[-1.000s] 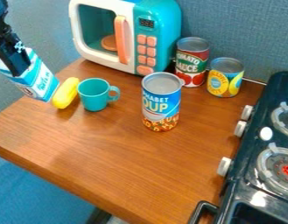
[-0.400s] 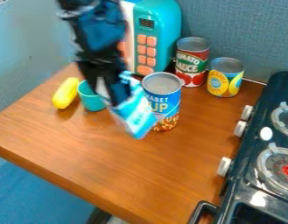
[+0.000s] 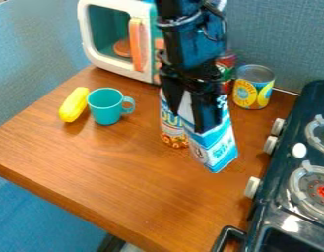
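The gripper [image 3: 190,109], jaws pinching a tilted carton [image 3: 218,147], hangs in front of the soup can [image 3: 169,125], partly hiding it. Left of the can in view sit a teal cup [image 3: 106,106] and a yellow toy [image 3: 74,104]; behind it, to the right, stands a yellow can [image 3: 252,89].

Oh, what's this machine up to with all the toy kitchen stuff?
A black robot arm has its claw closed around a blue-and-white carton, held at a tilt over the wooden table. The carton partly hides a soup can behind it. To one side are a teal cup and a yellow toy; the toy microwave is at the back, and a toy stove is on the other side.
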